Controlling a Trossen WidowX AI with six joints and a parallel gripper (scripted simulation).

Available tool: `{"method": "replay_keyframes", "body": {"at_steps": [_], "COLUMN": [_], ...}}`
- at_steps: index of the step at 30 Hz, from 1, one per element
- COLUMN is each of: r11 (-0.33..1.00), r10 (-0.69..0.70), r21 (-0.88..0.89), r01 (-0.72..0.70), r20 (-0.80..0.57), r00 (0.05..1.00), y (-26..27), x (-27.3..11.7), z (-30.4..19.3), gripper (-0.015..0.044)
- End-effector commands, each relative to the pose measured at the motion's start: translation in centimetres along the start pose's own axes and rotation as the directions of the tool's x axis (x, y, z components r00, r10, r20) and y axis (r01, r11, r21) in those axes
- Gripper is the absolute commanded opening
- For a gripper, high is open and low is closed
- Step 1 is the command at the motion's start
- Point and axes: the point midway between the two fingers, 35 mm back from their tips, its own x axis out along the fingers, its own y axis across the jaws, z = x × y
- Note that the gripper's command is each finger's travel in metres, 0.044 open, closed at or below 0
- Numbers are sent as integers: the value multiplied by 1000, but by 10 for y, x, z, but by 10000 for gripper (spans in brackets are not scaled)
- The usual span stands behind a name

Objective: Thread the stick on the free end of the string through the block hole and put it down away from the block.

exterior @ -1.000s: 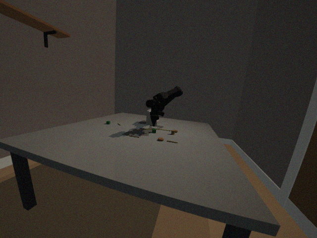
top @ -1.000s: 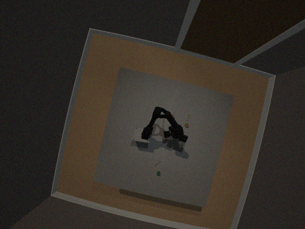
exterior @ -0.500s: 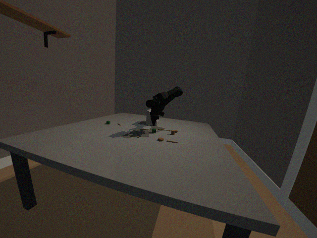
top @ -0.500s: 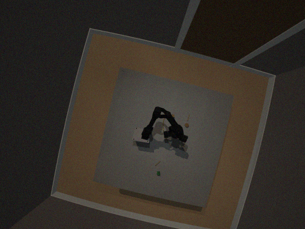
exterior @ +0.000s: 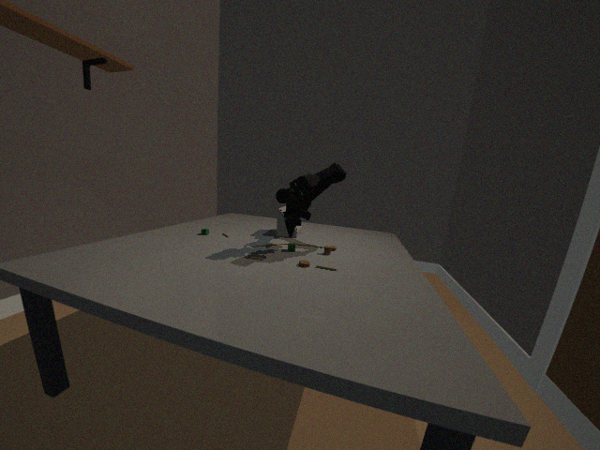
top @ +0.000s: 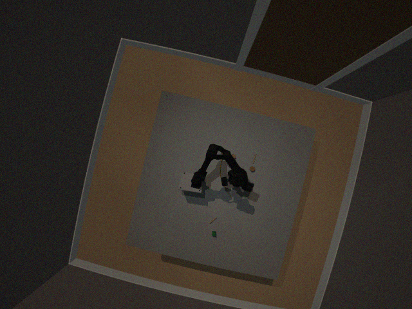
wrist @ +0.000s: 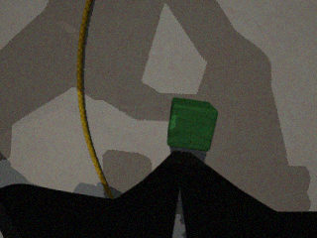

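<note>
My gripper [exterior: 291, 235] [wrist: 180, 159] is shut, fingertips together, and I see nothing between them. In the wrist view, a green block [wrist: 191, 124] [exterior: 291, 247] stands just past the fingertips; no hole shows. The yellow string [wrist: 80, 74] [top: 221, 167] curves down on the left and passes out of sight behind the left finger. In the exterior view, it runs behind the block from the round wooden button [exterior: 332, 247]. A thin stick [exterior: 261, 245] shows low at the string's left end. The arm hides the fingertips and stick in the top view.
A brown upright piece [exterior: 326, 251] stands by the button. A loose round disc [top: 252, 168] [exterior: 304, 263] and a stick [top: 254, 158] [exterior: 325, 267] lie farther out. Another stick [exterior: 254, 257] lies in shadow. A second green block [top: 214, 234] [exterior: 204, 232] and a stick [top: 213, 220] lie to one side.
</note>
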Motion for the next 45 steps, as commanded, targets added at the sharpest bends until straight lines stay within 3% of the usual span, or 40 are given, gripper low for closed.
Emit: {"method": "replay_keyframes", "body": {"at_steps": [1, 7, 16, 17, 18, 27, 43, 45], "r11": [1000, 1000, 1000, 1000, 1000, 1000, 1000, 997], "r10": [0, 0, 0, 0, 0, 0, 0, 0], "r21": [0, 0, 0, 0, 0, 0, 0, 74], "r01": [0, 0, 0, 0, 0, 0, 0, 0], "r20": [0, 0, 0, 0, 0, 0, 0, -1], "r00": [1000, 1000, 1000, 1000, 1000, 1000, 1000, 1000], "y": [0, 0, 0, 0, 0, 0, 0, 1], "x": [0, 0, 0, 0, 0, 0, 0, 0], "z": [0, 0, 0, 0, 0, 0, 0, -3], "gripper": [0, 0, 236, 241, 241, 4, 0, 53]}}
